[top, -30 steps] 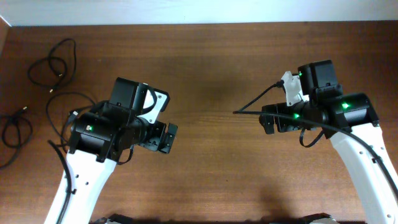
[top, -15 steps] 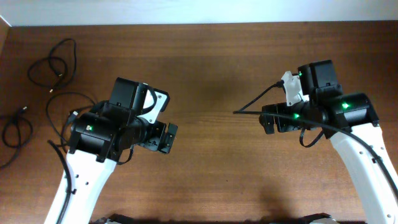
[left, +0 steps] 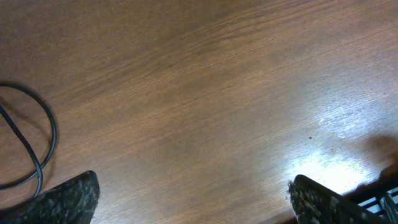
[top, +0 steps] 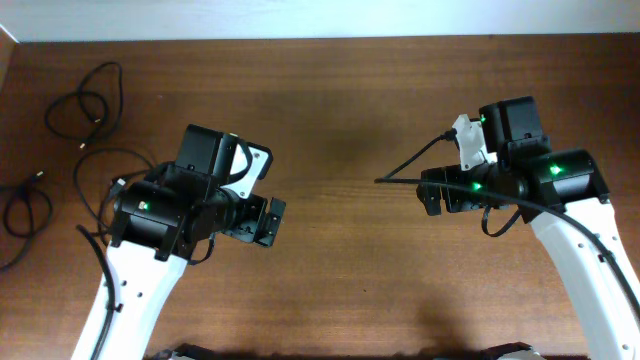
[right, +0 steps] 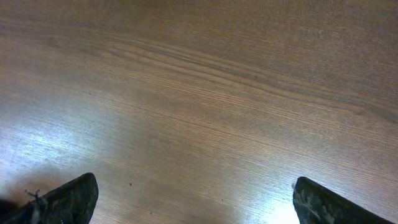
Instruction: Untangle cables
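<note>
Table: dark brown wood, grain running lengthwise, light glaring off parts of it. It is carrying three thin black cords, all lying flat toward its left edge.
- First cable: lying looped near the far left corner.
- Second cable: curving open, nearer the middle.
- Third cable: looping at the left edge.

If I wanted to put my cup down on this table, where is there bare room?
The widest bare patch is the middle of the table, between the left claw and the right claw, running up to the far edge. It is crowded at the left edge, where the cables loop beside the left arm.
</note>
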{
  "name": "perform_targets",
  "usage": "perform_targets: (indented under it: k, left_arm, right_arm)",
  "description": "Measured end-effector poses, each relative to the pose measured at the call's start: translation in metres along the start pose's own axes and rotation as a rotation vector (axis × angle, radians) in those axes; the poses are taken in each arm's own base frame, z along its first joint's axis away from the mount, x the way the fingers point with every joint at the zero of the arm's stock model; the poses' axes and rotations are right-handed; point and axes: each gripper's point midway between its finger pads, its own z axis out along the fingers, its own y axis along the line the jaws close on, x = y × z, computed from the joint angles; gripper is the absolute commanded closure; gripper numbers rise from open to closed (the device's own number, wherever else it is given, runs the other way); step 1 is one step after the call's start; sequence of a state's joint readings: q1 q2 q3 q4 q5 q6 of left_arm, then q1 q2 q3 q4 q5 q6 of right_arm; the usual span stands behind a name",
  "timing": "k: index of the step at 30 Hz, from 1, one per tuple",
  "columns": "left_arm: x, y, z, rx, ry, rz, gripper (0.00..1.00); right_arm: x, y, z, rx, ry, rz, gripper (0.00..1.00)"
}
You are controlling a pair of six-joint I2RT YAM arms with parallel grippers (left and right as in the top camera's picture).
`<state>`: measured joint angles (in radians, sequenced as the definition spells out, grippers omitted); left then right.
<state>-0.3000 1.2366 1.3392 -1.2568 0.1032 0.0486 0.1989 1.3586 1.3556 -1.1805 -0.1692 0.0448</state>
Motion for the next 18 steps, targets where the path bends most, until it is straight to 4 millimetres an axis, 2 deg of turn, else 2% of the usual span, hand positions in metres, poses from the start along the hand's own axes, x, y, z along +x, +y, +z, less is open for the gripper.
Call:
perform_targets:
  k: [6,12,14,18]
  left_arm:
    - [0.003,-0.001,-0.007,0.000,-0.015,0.002,0.01]
    - [0.000,-0.001,-0.026,-0.020,-0.185,0.018,0.01]
    - [0.003,0.000,-0.025,-0.028,-0.249,0.024,0.01]
    - [0.020,0.001,-0.012,-0.033,-0.322,0.030,0.01]
  right_arm:
    - [0.000,0.000,0.000,0.000,0.000,0.000,0.01]
    - [0.000,0.000,0.000,0.000,0.001,0.001,0.01]
    - [0.000,0.000,0.000,0.000,0.001,0.000,0.01]
    - [0.000,-0.001,0.000,0.004,0.000,0.000,0.01]
